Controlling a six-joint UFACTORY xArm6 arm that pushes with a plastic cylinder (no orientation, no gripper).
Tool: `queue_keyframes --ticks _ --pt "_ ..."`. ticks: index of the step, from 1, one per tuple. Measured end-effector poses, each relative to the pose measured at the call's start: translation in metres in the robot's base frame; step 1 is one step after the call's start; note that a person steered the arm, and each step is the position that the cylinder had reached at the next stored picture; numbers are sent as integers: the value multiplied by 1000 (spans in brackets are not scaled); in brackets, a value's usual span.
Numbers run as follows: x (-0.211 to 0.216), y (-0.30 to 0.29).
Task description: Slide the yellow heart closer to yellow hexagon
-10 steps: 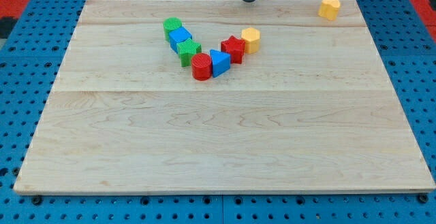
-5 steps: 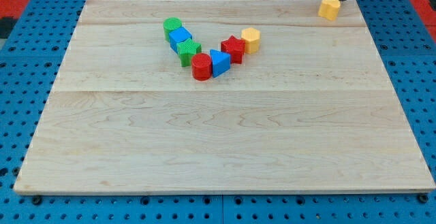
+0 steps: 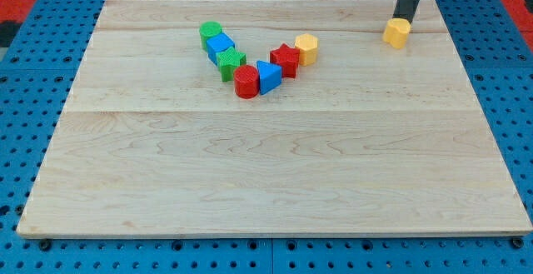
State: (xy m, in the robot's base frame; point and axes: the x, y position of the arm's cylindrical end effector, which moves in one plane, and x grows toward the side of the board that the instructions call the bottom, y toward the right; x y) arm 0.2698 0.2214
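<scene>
While my tip (image 3: pixel 403 17) sits pressed against the far edge of the yellow heart (image 3: pixel 396 32), this push is live, and it can slip at any second! No hand on this rig to report, open or closed, just a bare dark rod, so nothing clamps the heart; contact alone steers it. The heart lies well apart from the yellow hexagon (image 3: pixel 306 48), off to the hexagon's right and slightly nearer the view's top, close to the table's (image 3: pixel 266 174) back corner.

Now the danger, as I judge it: my tip stands above and a touch to the right of the heart, so a push from here drives it mostly toward the view's bottom, not straight at the hexagon. Off-centre contact on that lobed shape could spin it and let it squirt sideways off the rod.

Overshoot is the other worry. The red star (image 3: pixel 285 59) touches the hexagon, with the blue triangle (image 3: pixel 268 77) and red cylinder (image 3: pixel 246 82) chained beyond it. Shove too hard and the heart rams the hexagon and scatters that chain.
</scene>
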Motion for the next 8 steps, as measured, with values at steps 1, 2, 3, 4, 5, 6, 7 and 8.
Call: queue_keyframes --ticks 1,2,3,4,5,6,7,8 --pt "27 1" --pt "54 5" --pt "69 5" --pt "69 5" --pt "51 5" --pt "37 0" --pt "54 -3" --pt "89 -4"
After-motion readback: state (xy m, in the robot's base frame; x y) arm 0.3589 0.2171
